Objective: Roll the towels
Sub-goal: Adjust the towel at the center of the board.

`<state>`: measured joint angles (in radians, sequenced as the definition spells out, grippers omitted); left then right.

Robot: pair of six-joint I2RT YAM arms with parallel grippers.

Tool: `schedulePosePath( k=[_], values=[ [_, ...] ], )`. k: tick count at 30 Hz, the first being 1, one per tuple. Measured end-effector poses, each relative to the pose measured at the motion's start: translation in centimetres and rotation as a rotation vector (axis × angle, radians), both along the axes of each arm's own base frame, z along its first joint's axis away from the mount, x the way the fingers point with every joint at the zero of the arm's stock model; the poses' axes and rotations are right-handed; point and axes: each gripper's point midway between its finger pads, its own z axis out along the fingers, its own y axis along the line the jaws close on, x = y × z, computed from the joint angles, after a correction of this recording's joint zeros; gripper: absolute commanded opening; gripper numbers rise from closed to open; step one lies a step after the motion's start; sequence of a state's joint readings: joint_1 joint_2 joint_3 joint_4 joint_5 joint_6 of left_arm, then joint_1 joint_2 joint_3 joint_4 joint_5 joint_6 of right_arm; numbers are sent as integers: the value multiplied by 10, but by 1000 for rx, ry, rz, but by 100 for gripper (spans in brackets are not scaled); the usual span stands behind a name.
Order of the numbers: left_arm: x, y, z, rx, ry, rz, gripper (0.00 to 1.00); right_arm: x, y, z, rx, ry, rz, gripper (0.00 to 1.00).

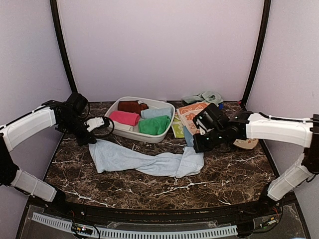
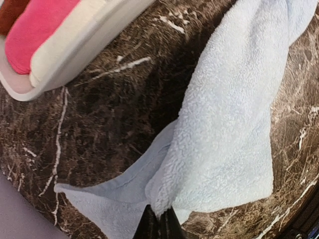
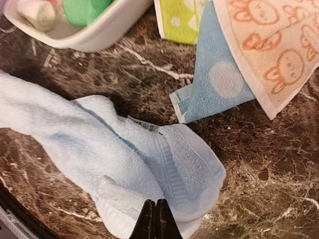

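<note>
Towel (image 1: 144,160) lies stretched crosswise, long axis left to right, with left gripper (image 2: 158,226) and right gripper (image 3: 155,221) each pinched closed on its nearer end.

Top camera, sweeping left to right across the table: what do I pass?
left gripper → white basin → yellow-green printed towel → right gripper → tan disc. The pale blue towel stretches between both grippers, so it has no single place.
</note>
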<state>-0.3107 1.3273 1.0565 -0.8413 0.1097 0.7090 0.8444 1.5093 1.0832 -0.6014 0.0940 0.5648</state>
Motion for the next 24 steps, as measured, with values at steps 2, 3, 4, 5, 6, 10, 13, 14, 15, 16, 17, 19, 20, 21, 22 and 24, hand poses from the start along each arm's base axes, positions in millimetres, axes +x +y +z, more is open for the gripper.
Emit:
schedulePosePath(
  k=[2,3,4,5,6,10,13,14,15,16,17,19,20,21,22,24],
  values=[
    [11,-1,13,-9,-46,13,0,-13,-2,22,49,-46,-1,0],
    [15,-1,18,-10,-64,17,0,-27,-4,26,66,-47,8,0],
    [19,-1,23,-11,-78,20,0,-46,-4,23,77,-29,27,0],
    [21,-1,26,-12,-87,24,0,-69,-5,13,73,7,53,0],
    [22,0,28,-12,-94,25,0,-94,-14,-11,43,85,59,0],
    [23,1,31,-9,-96,29,0,-160,-23,-52,-67,243,161,33],
    [20,3,29,2,-86,30,0,-172,-27,-50,-102,284,175,48],
    [20,4,29,9,-85,31,0,-167,-26,-41,-103,278,179,49],
    [20,5,29,13,-84,32,0,-158,-22,-31,-85,265,169,51],
    [19,5,29,15,-82,32,0,-142,-17,-16,-49,241,148,54],
    [18,6,28,17,-77,32,0,-118,-10,4,9,199,113,55],
    [16,6,29,19,-76,33,0,-76,-5,31,86,121,46,56],
    [16,7,29,19,-75,33,0,-54,-5,42,111,84,18,56],
    [15,7,30,19,-77,33,0,-33,-3,48,125,51,-6,57],
    [15,7,31,18,-78,32,0,-14,0,48,133,29,-22,57],
    [14,7,32,17,-82,33,0,14,8,34,118,25,-29,56]
  ],
)
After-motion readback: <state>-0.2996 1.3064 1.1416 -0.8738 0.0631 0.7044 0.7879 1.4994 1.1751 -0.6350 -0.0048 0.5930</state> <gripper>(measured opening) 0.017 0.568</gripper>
